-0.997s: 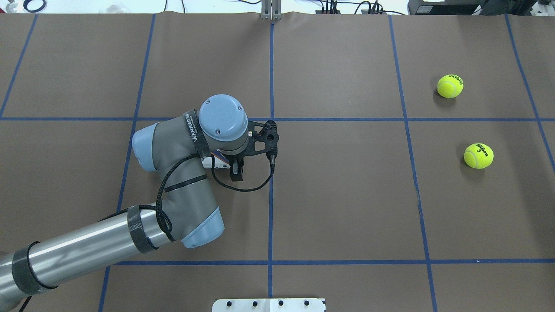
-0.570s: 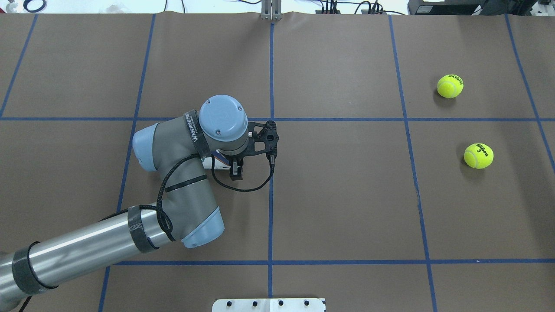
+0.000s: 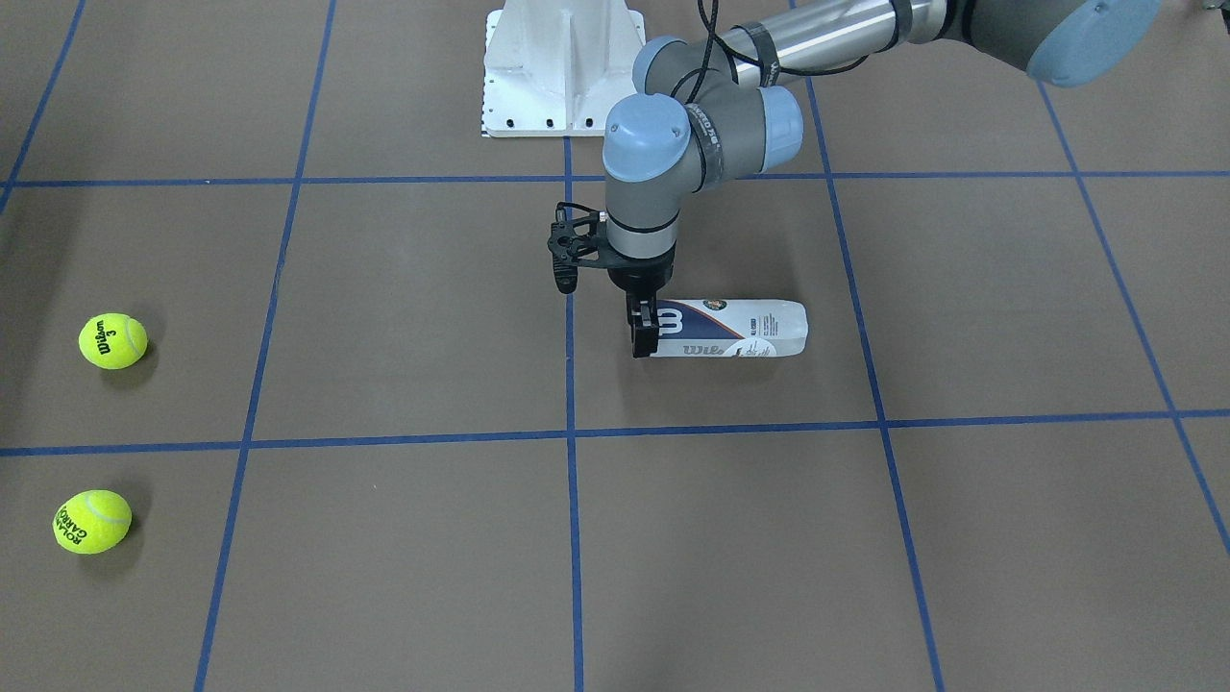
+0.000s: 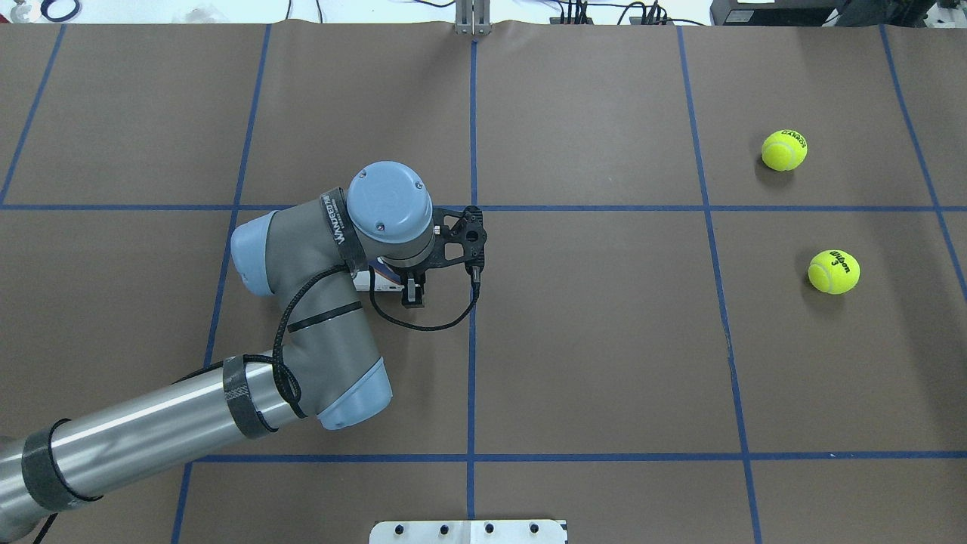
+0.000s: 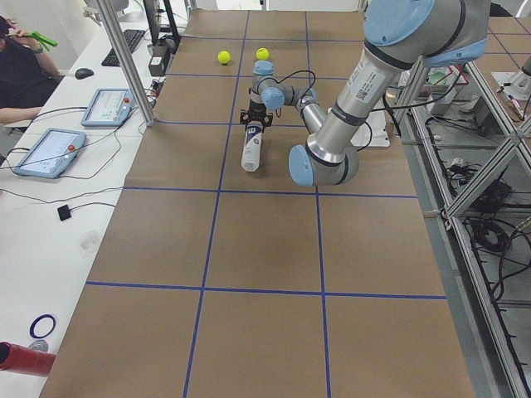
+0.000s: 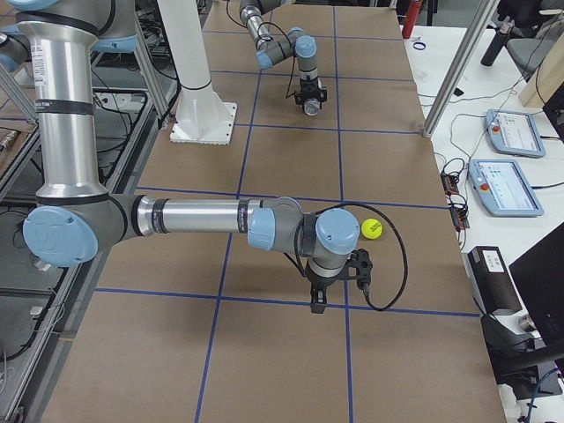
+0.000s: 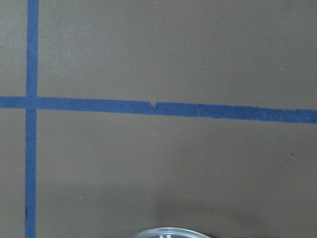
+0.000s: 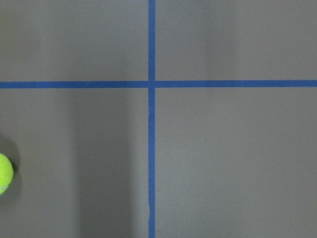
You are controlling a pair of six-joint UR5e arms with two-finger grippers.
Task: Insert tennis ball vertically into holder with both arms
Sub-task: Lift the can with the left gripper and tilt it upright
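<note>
The holder (image 3: 740, 330) lies on its side on the brown table, white label with a navy band, also visible as the holder (image 5: 251, 151). My left gripper (image 3: 644, 332) comes straight down over its navy end, fingers astride the can and just starting to close on it; from overhead the left gripper (image 4: 412, 291) hides most of the can. The metal rim (image 7: 171, 232) peeks in at the bottom of the left wrist view. Two tennis balls (image 4: 784, 149) (image 4: 834, 272) rest far to the right. My right gripper (image 6: 319, 300) hangs near one tennis ball (image 6: 371, 228); I cannot tell its state.
A white pedestal base (image 3: 562, 67) stands at the robot's side of the table. Blue tape lines (image 4: 472, 340) grid the brown surface. Tablets (image 5: 46, 152) and a person (image 5: 18, 62) are at the desk beyond the far edge.
The visible finger of my left gripper has drawn inward toward the holder. Arm, holder and balls have stayed where they were.
</note>
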